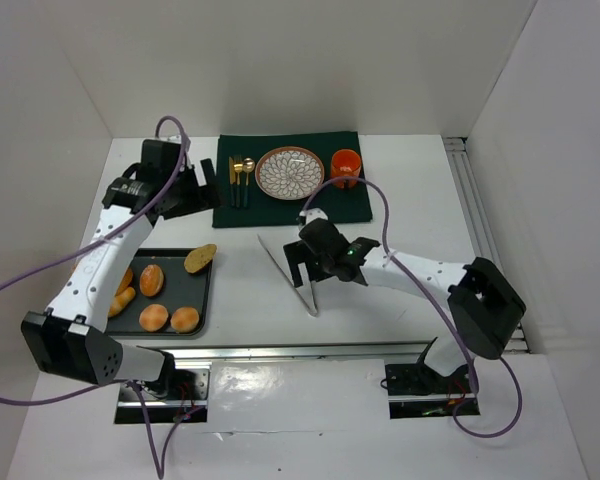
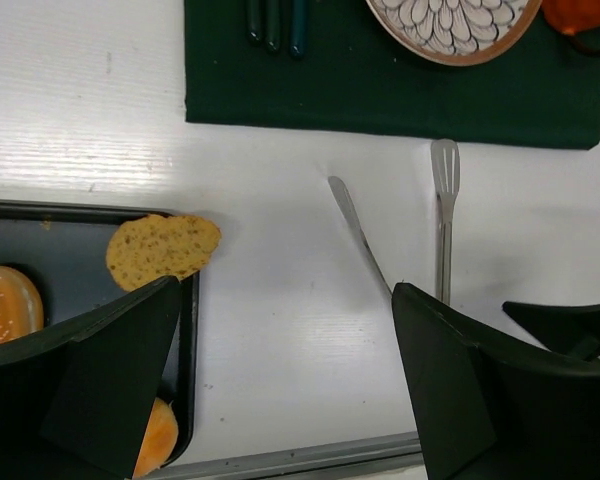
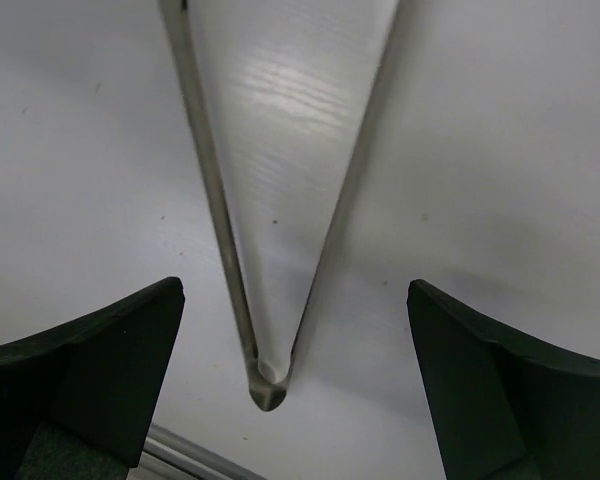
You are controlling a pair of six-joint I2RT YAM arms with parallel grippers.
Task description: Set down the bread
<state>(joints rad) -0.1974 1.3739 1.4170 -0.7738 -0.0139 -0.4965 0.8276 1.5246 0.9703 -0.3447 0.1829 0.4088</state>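
Left arm: base at lower left of the top view, links run up the left side, wrist bent right. Left fingers sit by the left edge of the green placemat, spread wide, nothing held.

Right arm: base at lower right, elbow out at the right edge, forearm reaches left to frame centre. Right fingers hang over the tongs lying on the desk. Also spread wide, holding nothing.

Bread slice lies on the upper right corner of the dark tray, overhanging the rim. Buns lie on the rest of the tray.

Only the top view shows both arms, plus the cutlery, patterned plate and orange cup lined up on the placemat.

Left wrist view: left fingers fill the lower corners. Bread slice is at centre left, just above the tip of the frame-left finger, outside the gap and not touching. The tray rim shows under it, with the tongs open in a V at centre right and the plate cut off at the top edge.

Right wrist view: no bread here. Right fingers straddle the hinge end of the tongs, which sits low in the gap slightly left of centre, clear of both fingers; cannot tell height above the desk. Bread is well apart from this arm, left of the tongs in the top view.
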